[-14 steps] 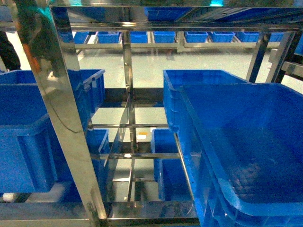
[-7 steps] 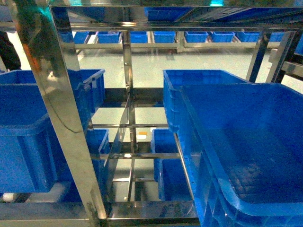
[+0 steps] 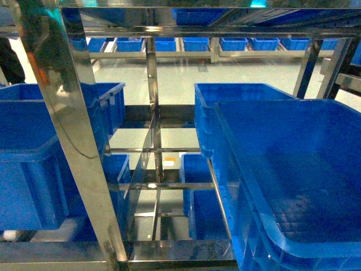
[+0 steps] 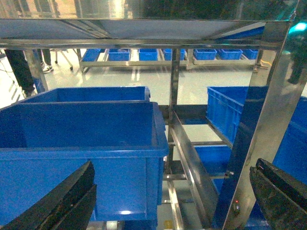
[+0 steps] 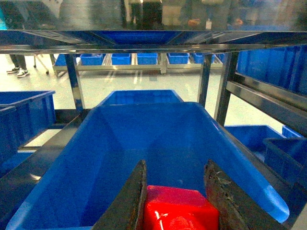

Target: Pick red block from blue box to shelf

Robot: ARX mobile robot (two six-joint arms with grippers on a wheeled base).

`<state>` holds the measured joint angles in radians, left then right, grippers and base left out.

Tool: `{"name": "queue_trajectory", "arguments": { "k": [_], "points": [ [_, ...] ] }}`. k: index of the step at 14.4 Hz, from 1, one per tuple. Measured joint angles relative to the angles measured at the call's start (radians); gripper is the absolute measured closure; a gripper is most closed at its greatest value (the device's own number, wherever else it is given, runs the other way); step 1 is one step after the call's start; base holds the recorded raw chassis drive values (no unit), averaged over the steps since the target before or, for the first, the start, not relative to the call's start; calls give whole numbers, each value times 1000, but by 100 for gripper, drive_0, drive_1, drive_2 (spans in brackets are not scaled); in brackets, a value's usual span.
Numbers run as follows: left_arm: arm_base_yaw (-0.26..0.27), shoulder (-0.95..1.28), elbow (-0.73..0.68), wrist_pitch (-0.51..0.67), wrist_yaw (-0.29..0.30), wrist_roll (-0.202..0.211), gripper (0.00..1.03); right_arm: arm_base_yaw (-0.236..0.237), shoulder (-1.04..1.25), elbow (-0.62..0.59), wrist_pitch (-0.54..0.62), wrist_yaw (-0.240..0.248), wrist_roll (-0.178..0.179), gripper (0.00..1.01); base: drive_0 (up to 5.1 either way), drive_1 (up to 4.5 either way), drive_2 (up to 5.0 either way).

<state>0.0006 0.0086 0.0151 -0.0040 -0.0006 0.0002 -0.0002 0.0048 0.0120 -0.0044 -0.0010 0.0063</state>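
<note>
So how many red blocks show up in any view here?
1. The red block sits between the right gripper's fingers, above a blue crate, seen only in the right wrist view. Others could be hidden inside crates whose floors are out of sight.

One block, two grippers, one near shelf, many crates.

In the right wrist view a single red block (image 5: 175,210) sits low in the frame, with the two fingers (image 5: 129,201) of the right gripper (image 5: 175,165) on either side of it. The left gripper (image 4: 175,165) also shows two fingers (image 4: 62,201), in the bottom corners of its view. The head view shows one shelf (image 3: 73,130) up close, carrying four large crates (image 3: 293,169), two at left and two at right. At least two more crates are lower centre. A far row of about eight runs along the top, too small to count surely.
</note>
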Motion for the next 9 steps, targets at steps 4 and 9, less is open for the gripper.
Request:
{"name": "queue_trajectory", "arguments": {
  "k": [4, 9],
  "points": [
    [0, 0, 0, 0, 0, 0, 5, 0, 0, 0, 0, 0, 0, 72, 0, 0, 0],
    [0, 0, 0, 0, 0, 0, 5, 0, 0, 0, 0, 0, 0, 72, 0, 0, 0]
  ]
}}
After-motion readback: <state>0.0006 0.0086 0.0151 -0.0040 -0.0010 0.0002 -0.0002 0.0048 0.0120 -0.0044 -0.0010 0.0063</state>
